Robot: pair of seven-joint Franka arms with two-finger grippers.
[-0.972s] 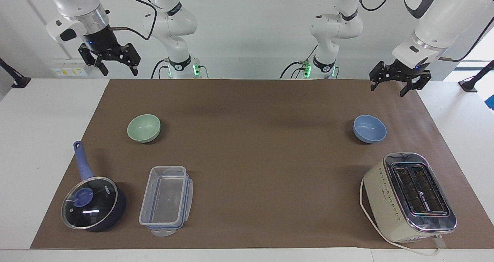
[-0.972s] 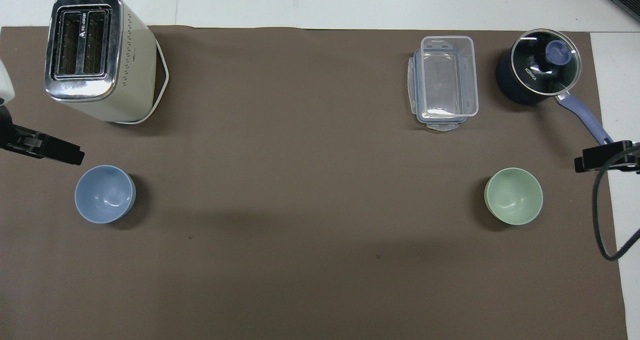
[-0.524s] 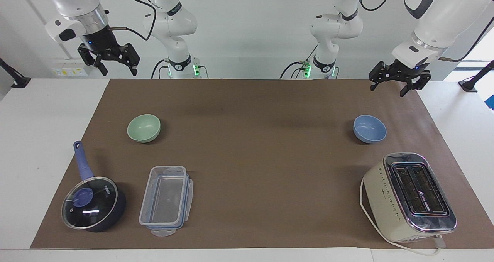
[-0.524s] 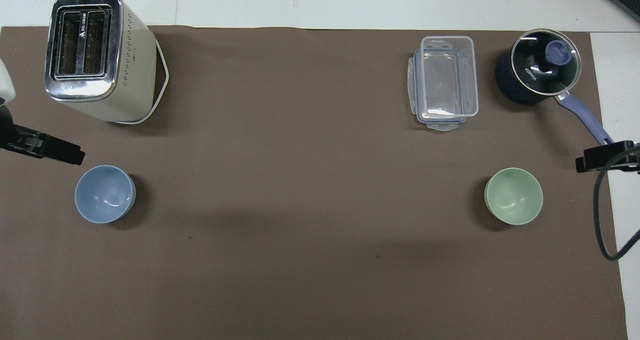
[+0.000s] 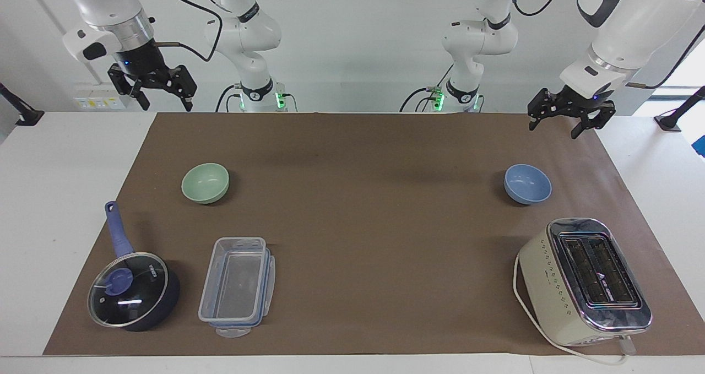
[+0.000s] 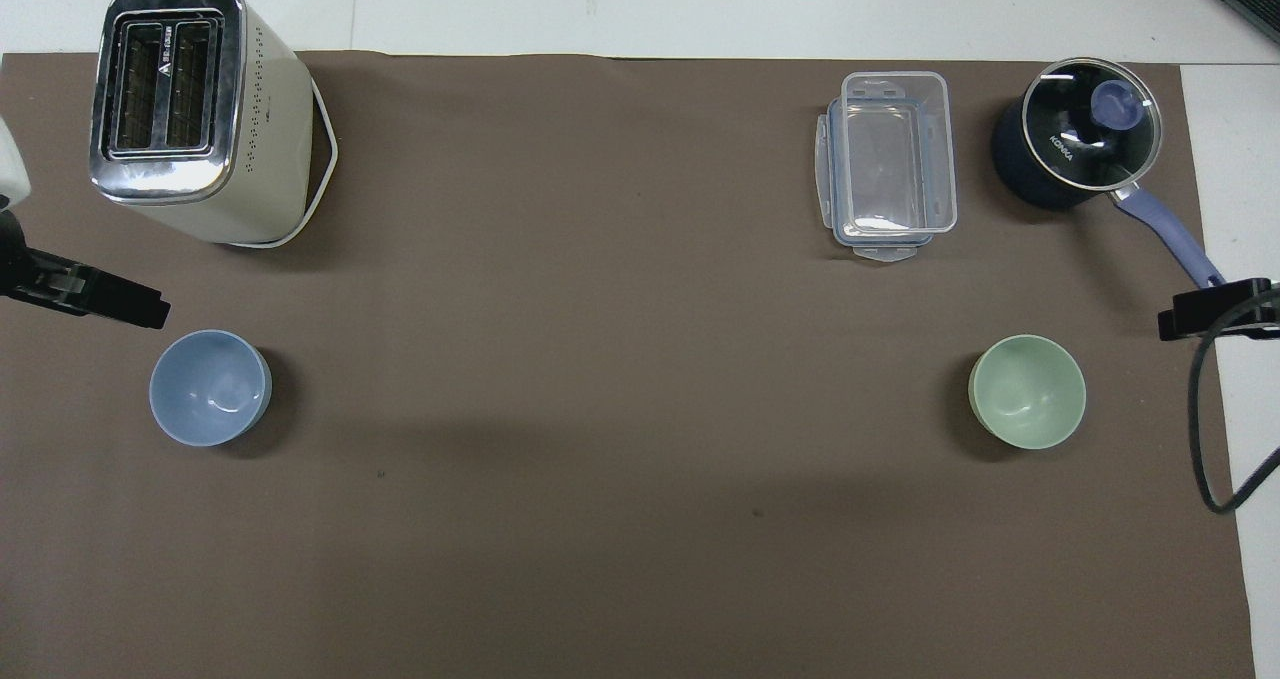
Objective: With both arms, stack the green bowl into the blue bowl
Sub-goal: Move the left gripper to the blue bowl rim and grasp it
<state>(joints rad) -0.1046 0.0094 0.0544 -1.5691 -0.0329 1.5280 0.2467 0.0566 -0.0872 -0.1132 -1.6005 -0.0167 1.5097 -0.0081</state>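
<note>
Change: I see the right gripper (image 5: 152, 90) a touch farther left in the facing view than a second ago; the left gripper (image 5: 570, 119) has not moved.
Meaning: I judge no reach has begun; both bowls lie untouched and the stack is not started.
Green bowl: the green bowl (image 5: 205, 183) sits upright and empty on the brown mat (image 5: 358, 225), toward the right arm's end, at about 9 o'clock from the mat's centre in the facing view.
Blue bowl: the blue bowl (image 5: 527, 184) sits upright and empty toward the left arm's end, at about 3 o'clock from that centre, well apart from the green bowl.
Right arm pose: I hold the right gripper high over the mat's edge at the robots' end, at about 11 o'clock from the green bowl in the facing view, fingers down and spread, holding nothing.
Left arm pose: the left gripper hangs lower, over the mat's corner at the robots' end, at about 1 o'clock from the blue bowl, fingers spread, holding nothing.
Farther row: the saucepan (image 5: 134, 290) and the clear container (image 5: 238, 286) stand farther out than the green bowl, and the toaster (image 5: 584, 281) farther out than the blue bowl.
Next: I expect each arm must descend onto its bowl's rim.
</note>
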